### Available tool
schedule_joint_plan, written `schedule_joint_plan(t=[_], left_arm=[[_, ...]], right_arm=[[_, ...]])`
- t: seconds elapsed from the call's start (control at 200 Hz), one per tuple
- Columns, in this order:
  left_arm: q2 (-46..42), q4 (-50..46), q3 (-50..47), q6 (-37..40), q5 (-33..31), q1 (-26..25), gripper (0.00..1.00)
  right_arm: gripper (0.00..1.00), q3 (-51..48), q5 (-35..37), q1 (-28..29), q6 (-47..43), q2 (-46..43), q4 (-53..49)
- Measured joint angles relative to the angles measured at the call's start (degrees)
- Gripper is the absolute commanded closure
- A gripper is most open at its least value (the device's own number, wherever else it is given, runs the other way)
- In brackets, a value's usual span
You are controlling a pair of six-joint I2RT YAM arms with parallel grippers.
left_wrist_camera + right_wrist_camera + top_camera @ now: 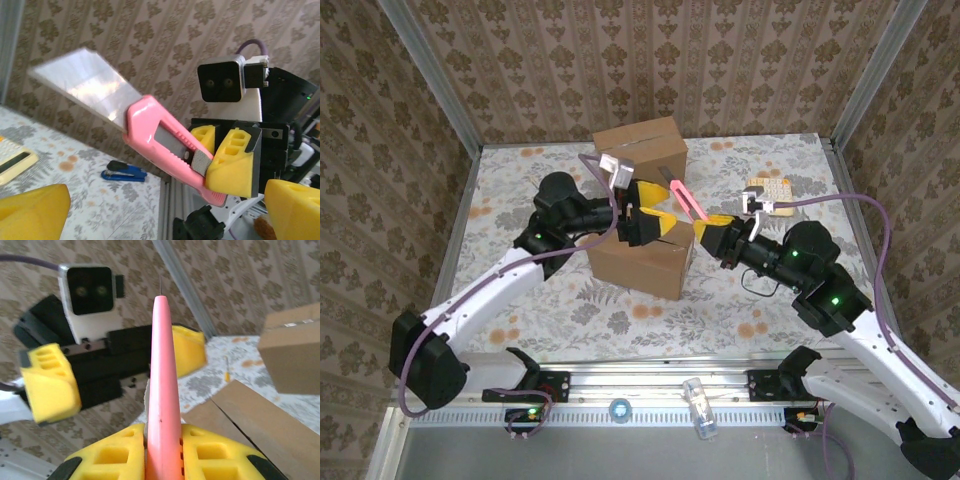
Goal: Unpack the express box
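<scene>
A closed brown express box (pixel 640 258) sits mid-table, its top seam visible in the right wrist view (pixel 250 415). High above it, my right gripper (pixel 710 230) (pixel 162 432) is shut on the handle of a pink utility knife (pixel 685 200) (pixel 162 380) (pixel 165 142), whose blade is extended and points up and away. My left gripper (pixel 655 210) (pixel 160 215) faces it across the box, open wide; its yellow fingers (pixel 50 385) stand apart short of the knife without touching it.
A second cardboard box (pixel 642 147) stands behind at the back. A beige calculator (pixel 769 190) lies back right, and a blue stapler (pixel 122 172) rests on the cloth near the table edge. A clear bottle (pixel 699 407) lies on the front rail.
</scene>
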Motion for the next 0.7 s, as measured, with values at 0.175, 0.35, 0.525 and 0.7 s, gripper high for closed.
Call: schedule_joint_plan(t=[0.175, 0.35, 0.525, 0.7], left_arm=[[1.4, 7.34, 0.0, -3.41, 0.17, -0.42, 0.07], [1.97, 14.4, 0.0, -6.97, -0.9, -0.42, 0.15], [2.86, 18.01, 0.0, -9.25, -1.6, -0.42, 0.37], [4.07, 20.26, 0.0, -10.64, -2.08, -0.42, 0.54]], right_arm=[[1.0, 0.0, -3.89, 0.0, 1.75, 1.55, 5.92], [1.0, -0.57, -5.66, 0.0, 3.28, 3.26, 8.81], [1.0, -1.16, -6.6, 0.0, 4.63, 4.52, 10.71], [1.0, -1.46, -6.91, 0.0, 5.75, 5.16, 11.76]])
